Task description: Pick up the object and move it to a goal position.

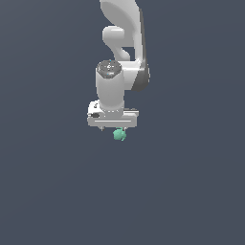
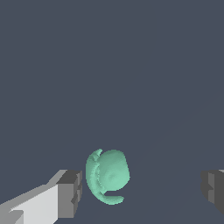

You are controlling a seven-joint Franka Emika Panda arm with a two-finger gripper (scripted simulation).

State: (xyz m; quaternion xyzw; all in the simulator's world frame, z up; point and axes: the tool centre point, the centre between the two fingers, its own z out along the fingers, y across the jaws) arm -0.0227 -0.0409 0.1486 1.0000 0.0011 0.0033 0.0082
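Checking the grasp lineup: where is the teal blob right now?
In the wrist view the teal blob sits between the open gripper's fingers, nearer one. In the exterior view it shows just below the gripper.

You can't see the gripper [image 1: 113,128] fingertips in the exterior view; the hand's body hides them. The object [image 1: 119,135] is too small there to read its shape, and the wrist view crops both fingers [image 2: 70,192] at the frame edge

The surface [image 1: 52,191] is a plain, dark slate-grey plane that fills the whole background in both views, with no visible edges, seams or markings. The one loose thing seen against it is the small teal-green lumpy object [image 2: 107,176]; whether that object rests on the surface or is raised off it cannot be told.
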